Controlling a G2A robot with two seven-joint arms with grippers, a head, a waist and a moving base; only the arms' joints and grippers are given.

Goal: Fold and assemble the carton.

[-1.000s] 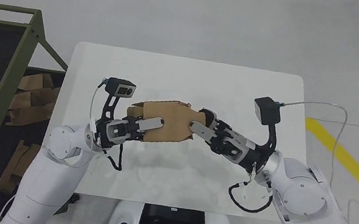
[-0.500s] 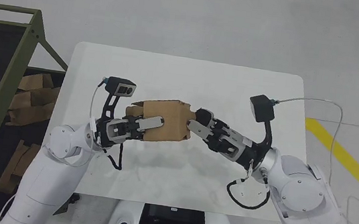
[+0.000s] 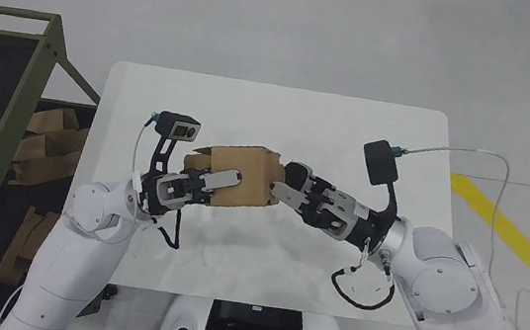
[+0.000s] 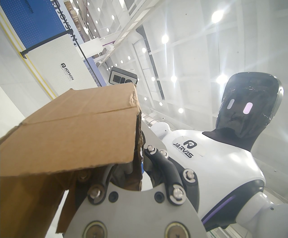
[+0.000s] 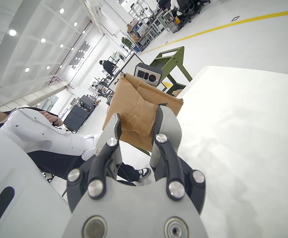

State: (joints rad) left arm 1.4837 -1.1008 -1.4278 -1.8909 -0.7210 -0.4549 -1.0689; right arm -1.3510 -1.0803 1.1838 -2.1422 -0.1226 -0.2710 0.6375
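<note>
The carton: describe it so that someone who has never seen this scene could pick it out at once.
Find the white table. Near its middle, between the left gripper and the right gripper, is the brown carton. Unlike the cardboard pieces lying in the green rack beside the table, it is shaped as a box.

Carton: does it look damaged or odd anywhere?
Yes. The carton has a ragged, frayed corner in the left wrist view, and the panel facing the right claw is creased and dented.
</note>
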